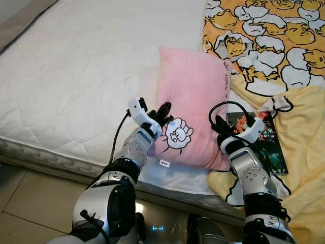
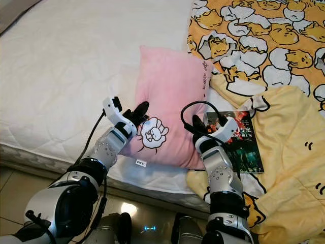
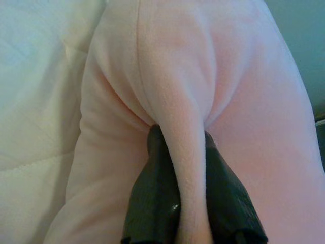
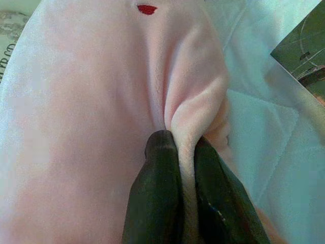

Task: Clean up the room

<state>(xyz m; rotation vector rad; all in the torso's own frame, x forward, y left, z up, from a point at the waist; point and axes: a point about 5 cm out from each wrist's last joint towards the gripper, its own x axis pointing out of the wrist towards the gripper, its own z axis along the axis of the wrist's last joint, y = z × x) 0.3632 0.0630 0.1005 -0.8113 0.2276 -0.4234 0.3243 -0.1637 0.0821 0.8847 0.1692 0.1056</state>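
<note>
White quilted mattress (image 1: 76, 66): pink pillow (image 1: 193, 91) near front edge, yellow patterned blanket (image 1: 274, 40) beside, book (image 1: 264, 145) on blanket.

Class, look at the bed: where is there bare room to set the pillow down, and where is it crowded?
The free patch is the white mattress left of and beyond the pink pillow, out to the bed's left edge. Right of the pillow it is crowded: the yellow blanket covers that side and a book lies on it. The left hand and right hand each pinch the pillow.
</note>
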